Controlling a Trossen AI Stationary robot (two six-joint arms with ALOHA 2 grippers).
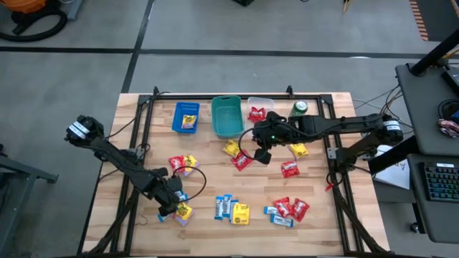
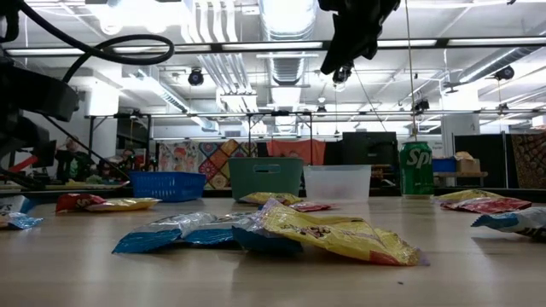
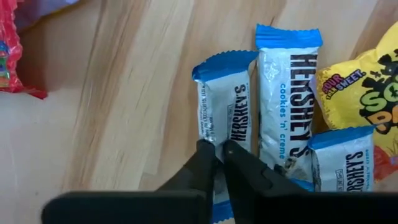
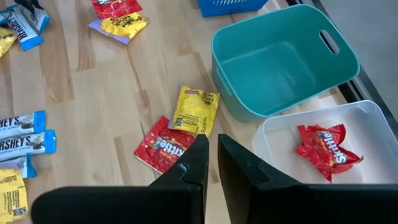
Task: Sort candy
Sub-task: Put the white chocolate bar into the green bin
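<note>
left end effector (image 3: 217, 163) pinching blue-white packet (image 3: 225, 106) (lengthwise)

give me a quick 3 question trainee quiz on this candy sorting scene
1. True or false: the teal bin has candy in it.
2. Which container holds the red Skittles packet? A) blue basket B) clear tub C) teal bin
3. What has the left end effector closed on?

Key:
1. False, it shows only bare plastic.
2. B, the clear tub.
3. The middle of a blue-white Hershey's bar lying on the table.
</note>
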